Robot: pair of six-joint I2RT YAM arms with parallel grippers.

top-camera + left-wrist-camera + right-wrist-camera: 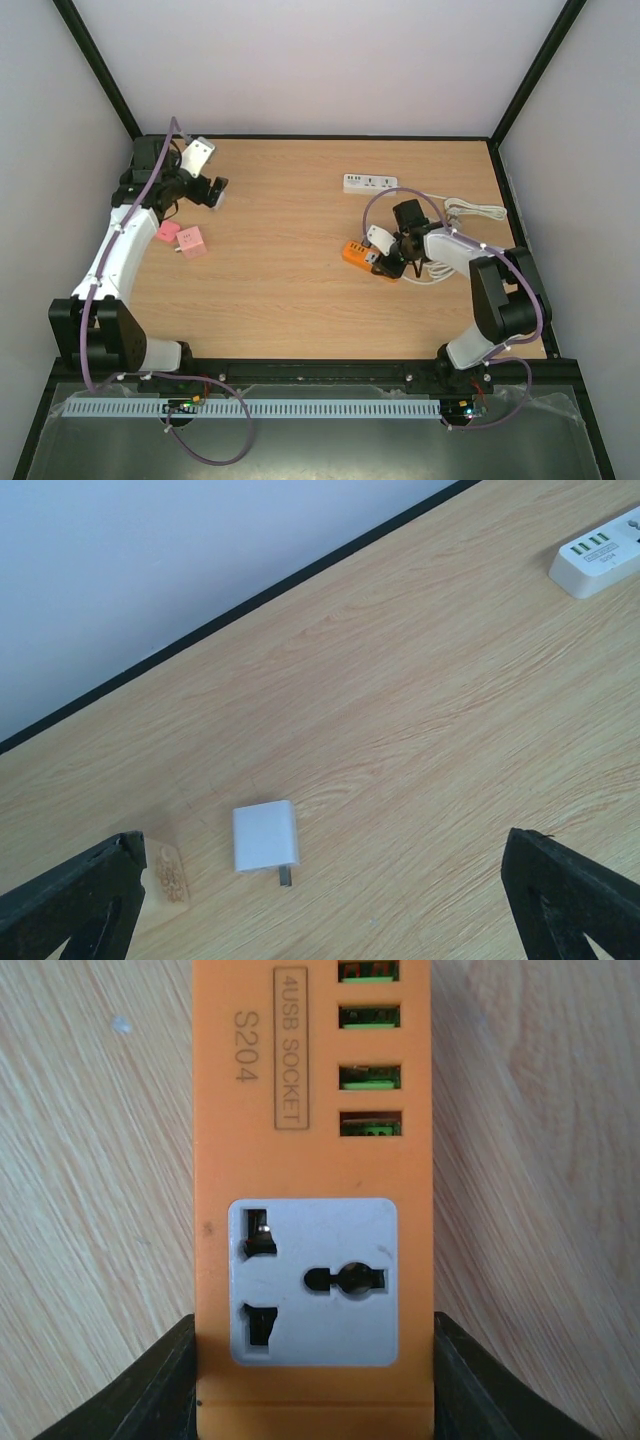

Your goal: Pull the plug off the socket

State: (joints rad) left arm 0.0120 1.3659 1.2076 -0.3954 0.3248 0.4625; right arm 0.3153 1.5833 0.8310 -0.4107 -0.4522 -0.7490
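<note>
An orange socket strip [312, 1110] marked "4USB SOCKET" lies on the wooden table; it also shows in the top view [357, 254]. Its grey outlet [312, 1280] has nothing plugged in. My right gripper [315, 1395] is shut on the strip's near end, one finger against each side [392, 262]. A small white plug [265, 838] lies loose on the table with a prong pointing toward me. My left gripper [320, 920] is open and empty above it, at the far left of the table [208, 190].
A white power strip [370, 183] lies at the back centre, also in the left wrist view [600, 548]. A coiled white cable [470, 210] lies by the right arm. Two pink blocks [182, 238] sit by the left arm. A beige patterned piece [165, 872] lies beside the white plug.
</note>
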